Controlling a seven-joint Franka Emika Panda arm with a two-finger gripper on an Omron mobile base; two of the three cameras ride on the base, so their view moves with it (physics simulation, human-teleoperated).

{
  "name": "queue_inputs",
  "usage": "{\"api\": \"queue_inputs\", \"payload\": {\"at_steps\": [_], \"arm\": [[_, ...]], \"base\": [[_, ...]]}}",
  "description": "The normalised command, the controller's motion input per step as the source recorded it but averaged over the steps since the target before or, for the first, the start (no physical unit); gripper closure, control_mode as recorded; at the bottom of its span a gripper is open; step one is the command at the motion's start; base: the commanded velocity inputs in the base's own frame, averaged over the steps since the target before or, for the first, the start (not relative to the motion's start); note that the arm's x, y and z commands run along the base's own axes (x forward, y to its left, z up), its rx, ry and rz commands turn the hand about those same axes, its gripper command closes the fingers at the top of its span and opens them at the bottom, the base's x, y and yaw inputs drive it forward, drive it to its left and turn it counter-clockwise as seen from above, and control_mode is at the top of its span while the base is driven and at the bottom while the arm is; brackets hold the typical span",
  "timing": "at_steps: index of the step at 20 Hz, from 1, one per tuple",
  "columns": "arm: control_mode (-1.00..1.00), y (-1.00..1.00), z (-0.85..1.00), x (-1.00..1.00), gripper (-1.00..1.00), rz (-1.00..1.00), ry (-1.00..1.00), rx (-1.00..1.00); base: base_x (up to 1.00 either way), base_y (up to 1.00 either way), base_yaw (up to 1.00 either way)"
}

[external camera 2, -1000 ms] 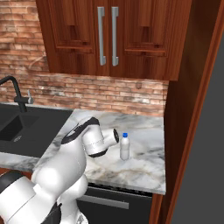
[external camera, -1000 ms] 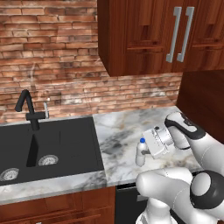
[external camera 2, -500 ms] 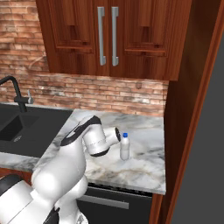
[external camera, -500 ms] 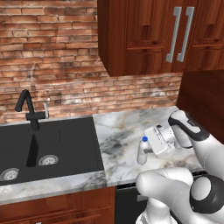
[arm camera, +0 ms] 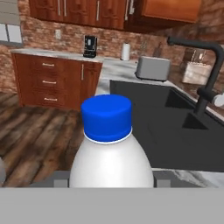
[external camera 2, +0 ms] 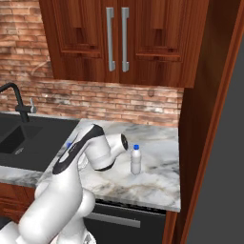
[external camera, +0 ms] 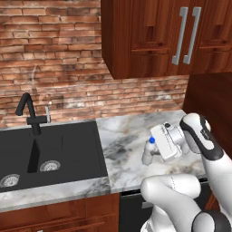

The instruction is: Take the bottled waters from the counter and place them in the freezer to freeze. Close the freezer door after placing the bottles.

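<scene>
One bottled water [external camera: 147, 153], whitish with a blue cap, is held tilted over the marble counter [external camera: 122, 136] just right of the sink. My gripper [external camera: 154, 148] holds it from the right at neck height. In the hand view the bottle [arm camera: 111, 162] stands very close, its blue cap [arm camera: 106, 117] centred, and my gripper [arm camera: 111, 179] is closed on it with a grey fingertip [arm camera: 59, 178] on either side of the body. The second bottled water [external camera 2: 136, 159] stands upright and free further right on the counter [external camera 2: 157, 181]. Beside my arm, the first bottle's cap [external camera 2: 69, 144] peeks out.
A black sink [external camera: 54, 145] with a dark faucet [external camera: 28, 113] lies left of the bottles. Reddish wall cabinets [external camera: 181, 36] hang overhead. A tall wood panel [external camera 2: 209, 119] bounds the counter on the right, and a black dishwasher [external camera 2: 124, 224] sits below.
My hand has moved right and up with the near bottle, which still sits between the fingers. Only the second bottle stays put.
</scene>
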Motion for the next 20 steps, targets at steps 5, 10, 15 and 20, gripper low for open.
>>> {"api": "queue_inputs", "payload": {"at_steps": [5, 10, 15, 20], "arm": [[-1.00, 0.10, 0.43, -0.37, 1.00, 0.00, -0.13, 0.00], [-1.00, 0.01, 0.47, -0.40, 1.00, -0.01, -0.13, 0.00], [-1.00, 0.00, 0.38, -0.42, 1.00, -0.12, -0.02, 0.15], [-1.00, 0.00, 0.43, -0.11, 1.00, -0.15, 0.06, 0.19]], "base": [[0.00, 0.00, 0.00], [0.00, 0.00, 0.00], [0.00, 0.00, 0.00], [0.00, 0.00, 0.00]]}}
